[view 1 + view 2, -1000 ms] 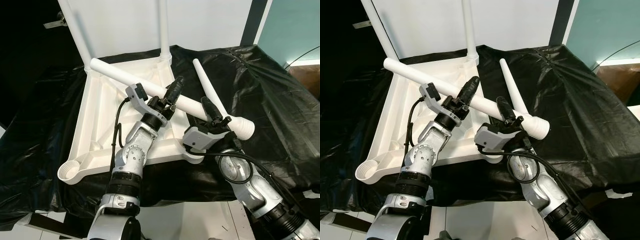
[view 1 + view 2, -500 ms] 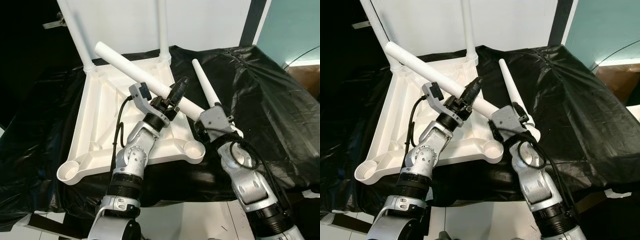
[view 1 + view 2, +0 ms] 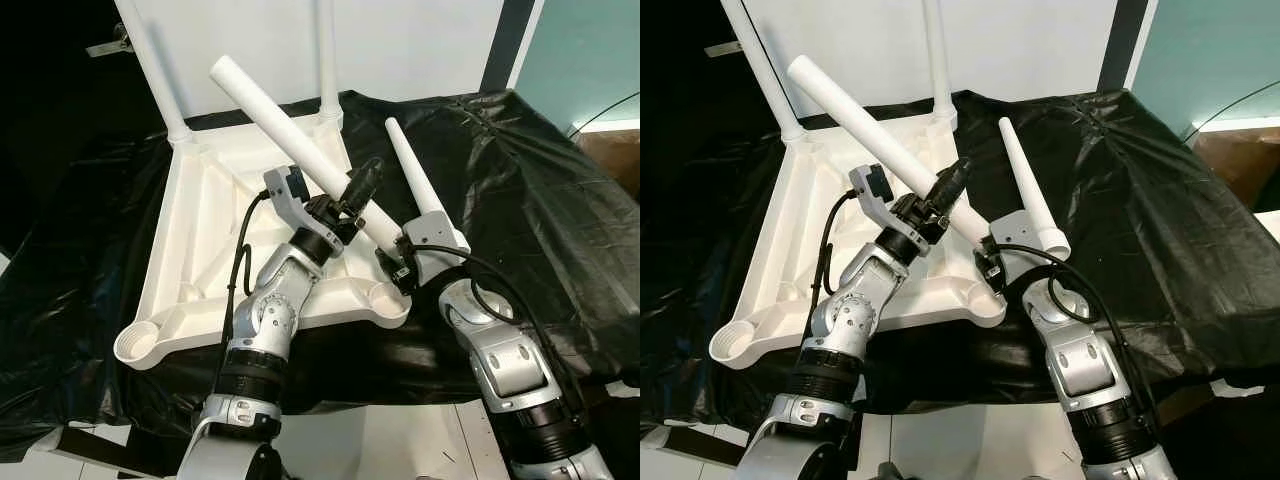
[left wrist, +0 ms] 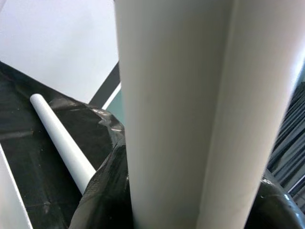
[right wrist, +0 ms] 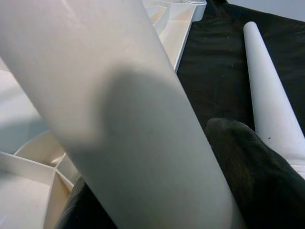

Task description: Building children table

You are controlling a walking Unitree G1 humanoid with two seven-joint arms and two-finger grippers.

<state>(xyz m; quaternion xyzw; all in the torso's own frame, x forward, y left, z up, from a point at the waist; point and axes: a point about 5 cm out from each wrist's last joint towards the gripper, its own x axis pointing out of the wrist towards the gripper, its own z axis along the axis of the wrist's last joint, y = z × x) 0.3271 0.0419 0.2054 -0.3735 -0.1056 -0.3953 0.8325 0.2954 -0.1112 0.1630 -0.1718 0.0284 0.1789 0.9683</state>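
Observation:
The white table top (image 3: 200, 230) lies upside down on black sheeting, with two legs (image 3: 150, 65) (image 3: 327, 60) standing in its far corners. A third white leg (image 3: 290, 135) slants up to the left over the top. My left gripper (image 3: 358, 192) is shut on its middle. My right gripper (image 3: 397, 262) is shut on its thick lower end, just above the near-right corner socket (image 3: 385, 297). In the right wrist view the leg (image 5: 119, 119) runs between my black fingers (image 5: 252, 167). A fourth leg (image 3: 412, 175) lies loose on the sheeting to the right.
The black sheeting (image 3: 520, 180) covers the work surface and hangs over its front edge, with light floor (image 3: 400, 440) below. The near-left corner socket (image 3: 140, 342) overhangs that edge. A white wall (image 3: 420, 45) stands behind.
The held leg has swung steeper, its far end rising and its thick end moving left toward the near-right socket. My right gripper turned and came in under the leg's lower end.

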